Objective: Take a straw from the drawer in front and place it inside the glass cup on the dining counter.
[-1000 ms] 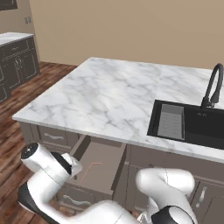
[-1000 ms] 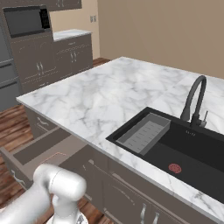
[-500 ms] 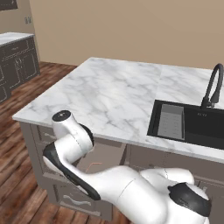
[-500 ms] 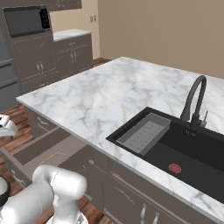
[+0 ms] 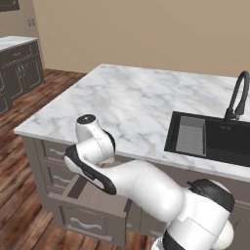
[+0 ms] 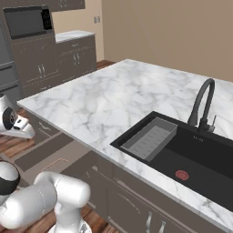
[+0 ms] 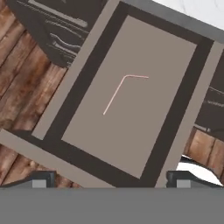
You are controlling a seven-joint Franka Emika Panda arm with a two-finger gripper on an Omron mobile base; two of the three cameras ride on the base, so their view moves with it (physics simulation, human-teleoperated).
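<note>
From the hand view I am looking straight down into the open drawer point(image 7: 131, 100), its flat grey-brown floor framed by dark inner walls and a paler rim. The straw point(image 7: 119, 92) lies on that floor near the middle, a thin pale pink line with a short bent end, well clear of all four walls. My gripper point(image 7: 109, 183) hangs above it with the jaws spread wide and nothing between them; its two dark fingertips point(image 7: 40, 179) sit at the bottom of that view, far apart, not touching the straw.

In the left base view the drawer point(image 5: 93, 205) stands pulled out from under the dining counter point(image 5: 132, 102), its curved silver handle on the panelled front, and my arm bends over it. In the right base view the white marble dining counter point(image 6: 100, 100) has a black sink point(image 6: 182, 154) with a dark faucet point(image 6: 202, 104) set into it. A microwave point(image 6: 27, 22) sits in the far cabinets. I can read no writing or brand marks anywhere.
</note>
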